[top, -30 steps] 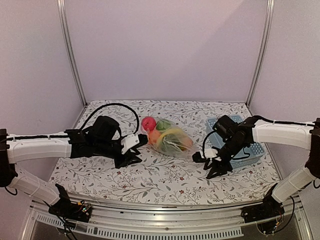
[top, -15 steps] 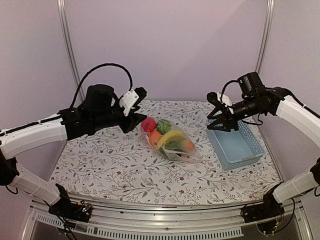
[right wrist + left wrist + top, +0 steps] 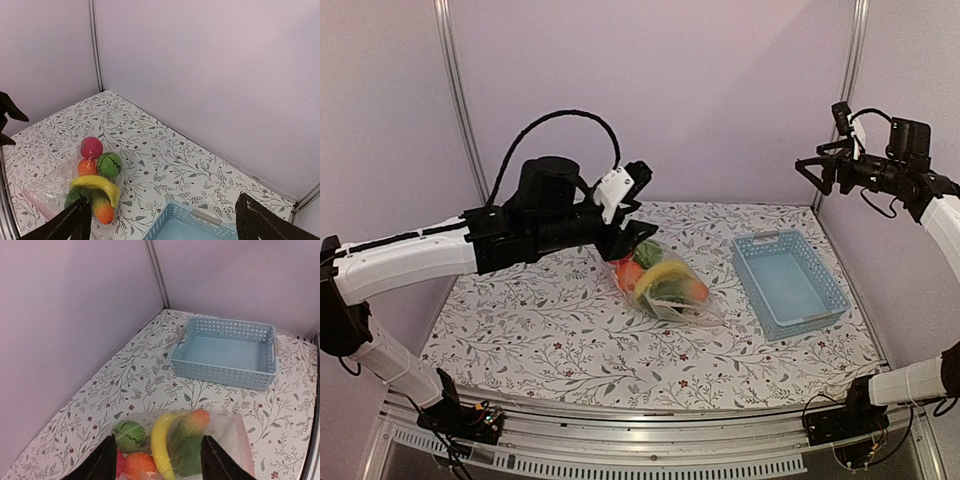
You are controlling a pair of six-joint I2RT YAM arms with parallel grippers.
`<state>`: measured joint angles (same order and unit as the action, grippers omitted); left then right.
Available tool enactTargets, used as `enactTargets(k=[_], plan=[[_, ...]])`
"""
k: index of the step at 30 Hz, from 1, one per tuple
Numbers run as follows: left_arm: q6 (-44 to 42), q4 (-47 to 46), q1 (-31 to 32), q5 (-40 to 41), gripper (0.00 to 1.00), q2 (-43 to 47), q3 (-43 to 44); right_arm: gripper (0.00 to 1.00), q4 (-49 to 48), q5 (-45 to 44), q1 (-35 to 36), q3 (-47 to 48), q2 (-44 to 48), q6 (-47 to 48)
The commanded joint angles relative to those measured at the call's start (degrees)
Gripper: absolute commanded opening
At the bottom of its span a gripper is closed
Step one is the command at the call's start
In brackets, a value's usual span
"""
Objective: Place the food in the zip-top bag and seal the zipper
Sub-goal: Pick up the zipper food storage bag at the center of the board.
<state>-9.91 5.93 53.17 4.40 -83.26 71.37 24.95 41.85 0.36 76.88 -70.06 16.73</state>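
Note:
The zip-top bag (image 3: 668, 287) lies on the flowered table with the food inside it. Through the clear plastic I see a yellow banana (image 3: 95, 186), a striped melon (image 3: 109, 164), an orange (image 3: 87, 166), a red-pink fruit (image 3: 91, 148), a carrot-like piece (image 3: 102, 210) and a green pepper (image 3: 187, 455). The pale pink zipper (image 3: 246, 447) runs along the bag's front edge. My left gripper (image 3: 632, 238) (image 3: 157, 462) hovers open above the bag's far left end, holding nothing. My right gripper (image 3: 820, 172) (image 3: 167, 222) is raised high at the far right, open wide and empty.
A light blue slatted basket (image 3: 788, 283) (image 3: 225, 371) stands right of the bag with nothing in it. Metal frame posts (image 3: 842, 100) rise at the back corners against the pale walls.
Both arms have lifted higher above the table. The left rose and moved right over the bag, the right swung up to the far right. Both grippers have opened wider.

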Motion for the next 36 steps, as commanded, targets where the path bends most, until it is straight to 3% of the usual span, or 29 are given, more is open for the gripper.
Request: enactTargets(k=[1, 8, 11, 20, 25, 29, 33, 36], plan=[[-8.15, 2.08, 5.63, -11.22, 0.57, 0.79, -0.50, 0.99, -4.71, -3.78, 0.03, -2.47, 2.65, -7.87], [-16.39, 17.63, 12.18, -4.92, 0.58, -3.85, 1.39, 0.96, 6.03, 10.75, 0.01, -9.44, 5.70, 3.41], [-18.78, 19.72, 14.67, -0.48, 0.60, -6.40, 2.08, 0.99, 15.71, 17.36, 0.09, -13.63, 5.72, 13.69], [-30.41, 20.80, 17.81, 16.23, 0.58, -18.89, 8.66, 0.91, 20.51, 14.60, 0.54, -20.75, 5.81, 22.15], [-33.21, 24.54, 17.80, 21.95, 0.47, -25.22, 12.77, 0.90, 20.84, 14.99, 0.57, -21.68, 5.90, 22.96], [-34.26, 24.84, 17.76, 21.32, 0.32, -26.68, 13.79, 0.89, 20.75, 15.32, 0.62, -22.54, 5.57, 23.81], [-36.00, 22.50, 17.55, 26.14, 0.13, -28.08, 14.30, 0.85, 20.61, 15.80, 0.63, -22.83, 4.56, 24.33], [-35.46, 21.33, 17.33, 27.28, 0.04, -27.60, 15.88, 0.81, 20.97, 15.77, 0.82, -22.75, 3.78, 25.10]])
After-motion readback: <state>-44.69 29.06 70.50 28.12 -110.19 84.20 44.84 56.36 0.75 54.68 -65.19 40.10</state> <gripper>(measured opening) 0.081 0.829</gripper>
